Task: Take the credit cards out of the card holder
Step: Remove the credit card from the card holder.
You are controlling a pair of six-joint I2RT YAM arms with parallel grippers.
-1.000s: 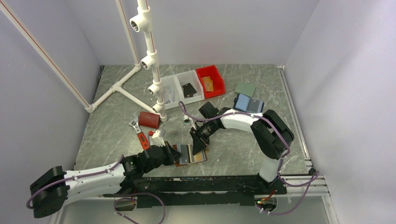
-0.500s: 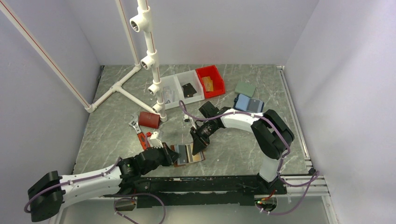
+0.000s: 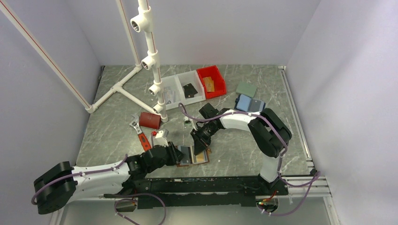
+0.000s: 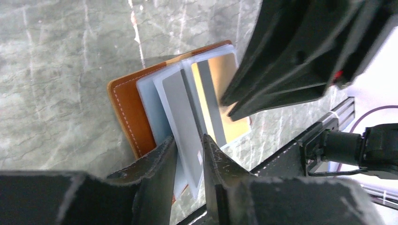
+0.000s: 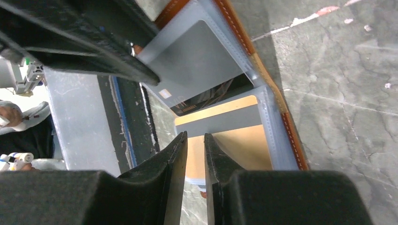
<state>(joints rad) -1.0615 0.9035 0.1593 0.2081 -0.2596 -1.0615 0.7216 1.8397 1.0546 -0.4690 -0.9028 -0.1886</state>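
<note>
Here, card holder [image 4: 123,105], cards [image 4: 180,110] inside (perhaps three)

Brown card holder [image 3: 193,155] lies open, flat — grey credit card [image 4: 181,108] protruding.

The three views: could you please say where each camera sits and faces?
Top external: fixed above and behind, looking down at the table; both arms show.
Left wrist: on the left arm, looking along its fingers at the card holder.
Right wrist: on the right arm, looking past its fingers at the card holder.
Shared: the card holder.
</note>
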